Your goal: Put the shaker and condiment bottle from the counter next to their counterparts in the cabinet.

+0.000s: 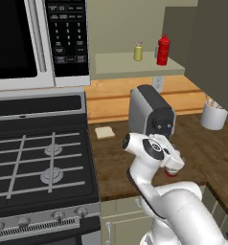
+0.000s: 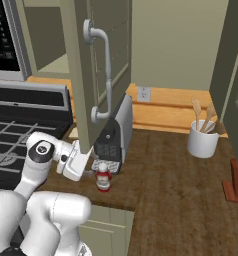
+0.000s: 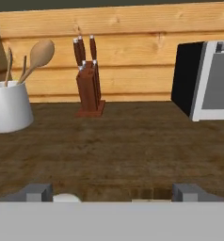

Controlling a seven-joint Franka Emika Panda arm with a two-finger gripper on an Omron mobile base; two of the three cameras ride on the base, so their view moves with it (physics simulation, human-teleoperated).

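Hand view: the gripper (image 3: pixel 112 192) looks low across the dark wood counter (image 3: pixel 118 146); its two grey finger tips (image 3: pixel 36 192) stand wide apart, open, nothing held between them.
Condiment bottle: its white cap (image 3: pixel 67 198) peeks up at the bottom edge, just inside the left-hand tip in the hand view; in the right base view the condiment bottle (image 2: pixel 103 177) stands upright on the counter, just beside the hand, in front of the coffee machine.
Gap at the fingers: whether a tip touches the bottle cannot be told.
Beyond the fingers: a knife block (image 3: pixel 89 84) against the wood backsplash, a white utensil crock (image 3: pixel 9 106) with wooden spoons off to one side, the toaster's dark side and silver face on the other.
Shaker: the yellow shaker (image 1: pixel 138 51) stands on the pale shelf of the cabinet (image 1: pixel 135 64), well above and beyond the fingers.
Counterparts: the tall red squeeze bottle (image 1: pixel 163 50) stands on the same shelf, near the shaker but apart from it.
Cabinet door: the cabinet door (image 2: pixel 98 60) hangs open above the hand in the right base view.
Stove side: the stove (image 1: pixel 39 158) and microwave (image 1: pixel 39 40) lie away from the fingers, on the arm's left.
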